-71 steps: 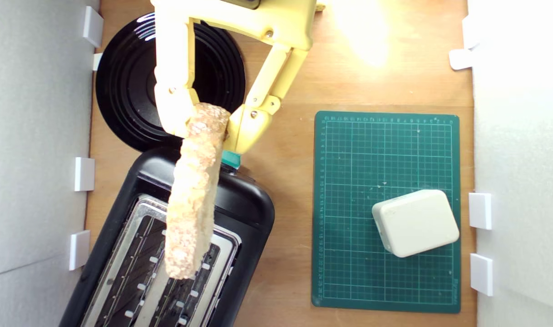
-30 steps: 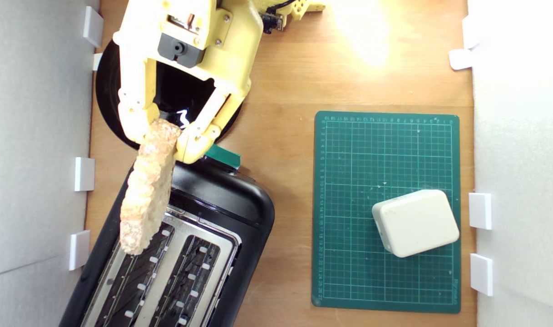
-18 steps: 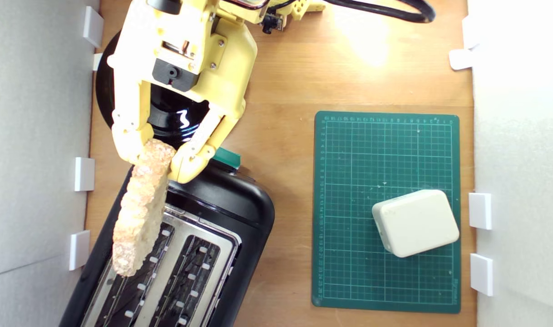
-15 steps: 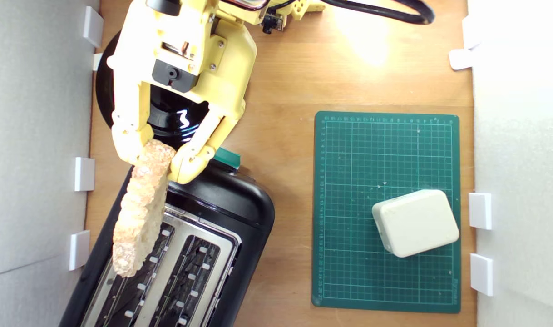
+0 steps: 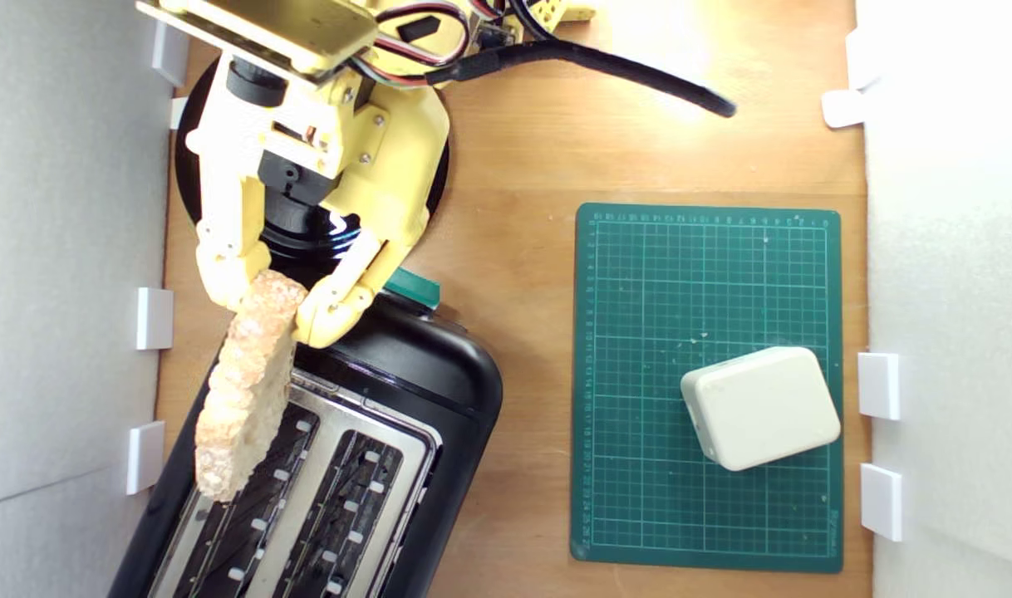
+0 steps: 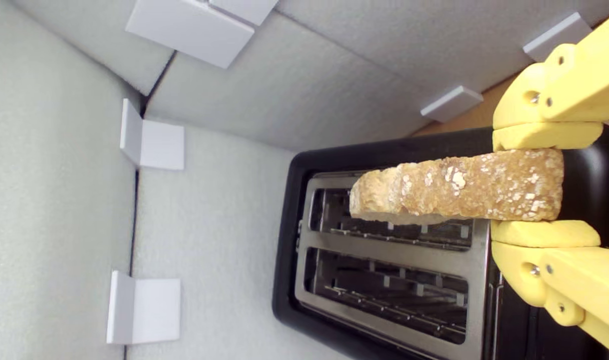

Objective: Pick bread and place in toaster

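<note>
At the table's (image 5: 514,149) left edge in the exterior view, your gripper (image 5: 261,303) pinches the bread (image 5: 242,390) edge-up over the toaster's (image 5: 439,374) left slot. Rightward, a white block (image 5: 759,407) sits on the green mat (image 5: 639,291).

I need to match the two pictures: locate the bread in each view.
Exterior view: the bread hangs crust-up in the tool, over the toaster's slot nearer the exterior view's left.
Wrist view: the bread runs lengthwise above one slot, pinched at one end.
Shared landmark: the toaster's silver top plate.
</note>
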